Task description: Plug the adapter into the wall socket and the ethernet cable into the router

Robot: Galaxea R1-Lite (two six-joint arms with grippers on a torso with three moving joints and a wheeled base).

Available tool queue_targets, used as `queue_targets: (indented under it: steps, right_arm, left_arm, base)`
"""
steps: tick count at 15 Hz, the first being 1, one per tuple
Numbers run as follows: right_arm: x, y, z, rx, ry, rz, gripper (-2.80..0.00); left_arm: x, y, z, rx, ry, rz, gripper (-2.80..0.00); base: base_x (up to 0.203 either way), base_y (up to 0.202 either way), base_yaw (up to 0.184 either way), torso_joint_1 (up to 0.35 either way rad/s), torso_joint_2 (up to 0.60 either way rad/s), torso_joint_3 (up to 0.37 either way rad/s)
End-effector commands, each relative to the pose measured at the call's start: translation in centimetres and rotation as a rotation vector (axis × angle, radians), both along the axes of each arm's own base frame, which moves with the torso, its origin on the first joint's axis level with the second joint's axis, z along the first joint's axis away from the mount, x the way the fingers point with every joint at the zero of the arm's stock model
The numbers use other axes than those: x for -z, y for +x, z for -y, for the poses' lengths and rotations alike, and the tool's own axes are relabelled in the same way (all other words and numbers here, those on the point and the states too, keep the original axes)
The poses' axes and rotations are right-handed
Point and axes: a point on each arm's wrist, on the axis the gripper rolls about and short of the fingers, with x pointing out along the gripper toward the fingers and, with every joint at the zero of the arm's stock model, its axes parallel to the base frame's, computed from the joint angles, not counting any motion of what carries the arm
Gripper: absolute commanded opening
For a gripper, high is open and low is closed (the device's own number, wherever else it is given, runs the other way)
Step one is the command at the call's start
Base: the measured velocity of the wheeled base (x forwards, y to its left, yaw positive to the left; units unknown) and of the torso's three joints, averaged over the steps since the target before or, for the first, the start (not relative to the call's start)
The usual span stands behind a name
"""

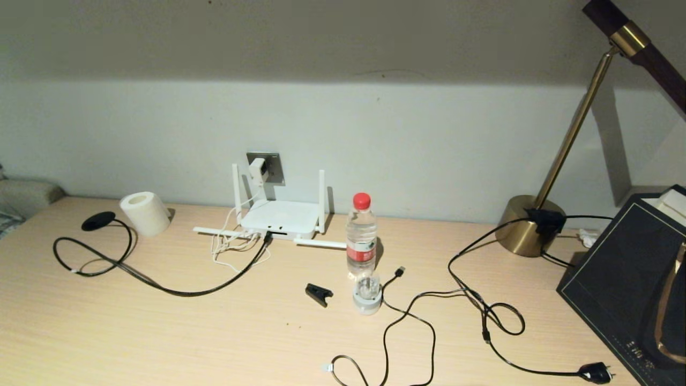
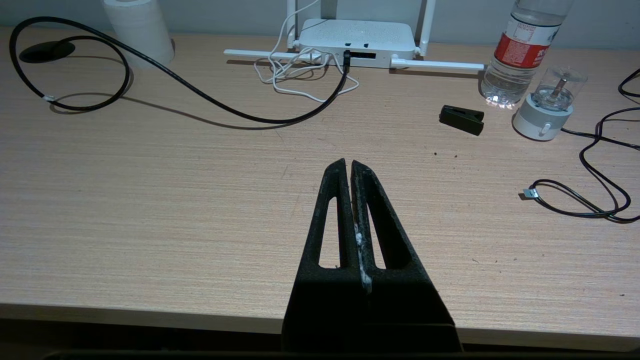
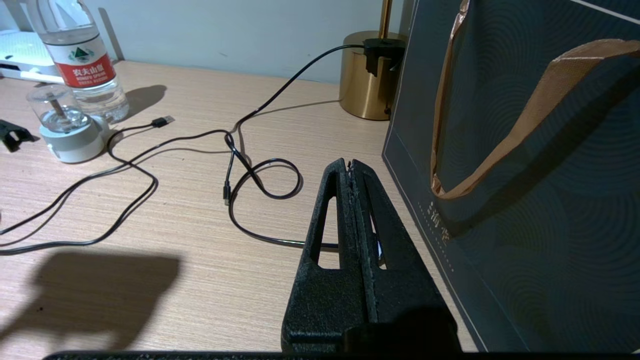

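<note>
Small white cube adapter (image 1: 258, 170) sits seated in the square grey wall socket (image 1: 269, 165), far wall, left of centre; body sticks out from the plate toward the near side, its thin white cord (image 1: 231, 244) drops down and piles loose just left of the router front. Flat white router (image 1: 277, 218) with stick antennas lies on the light wood surface (image 1: 225, 332) right under the socket, slot edge facing near. Long thin black ethernet cable (image 1: 161, 284) has its plug end at the router's front edge, looks inserted, plug axis running near to far; cable then sweeps left in a long curve to a loop and a flat black oval end (image 1: 98, 220) by the white paper roll (image 1: 144, 213).

Both plug-ins look done, judging from this.

Left hand (image 2: 348, 167) fully closed, empty, over bare surface at the near edge. Right hand (image 3: 349, 166) fully closed, empty, near right, beside the dark paper bag (image 3: 525, 175) and above a black lamp cord (image 3: 260, 175).

Risks: any arm move could snag the slack ethernet curve and tug the plug out; right hand could catch the lamp cord loops; clear water bottle (image 1: 361, 235) right of the router could tip if bumped.
</note>
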Motion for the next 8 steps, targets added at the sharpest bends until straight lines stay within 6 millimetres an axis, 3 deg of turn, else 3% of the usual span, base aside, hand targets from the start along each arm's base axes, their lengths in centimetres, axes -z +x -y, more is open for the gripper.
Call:
queue_targets:
  steps: [1,8]
  right_arm:
    - [0.95,0.29,0.00,0.000,0.005,-0.034,-2.80]
    - [0.95,0.29,0.00,0.001,0.021,-0.035,-2.80]
  left_arm:
    - [0.38,0.12,0.00,0.000,0.000,-0.015,-2.80]
    - [0.38,0.12,0.00,0.000,0.000,-0.015,-2.80]
  base:
    - [0.000,0.000,0.000,0.000,0.00,0.000]
    - [0.000,0.000,0.000,0.000,0.00,0.000]
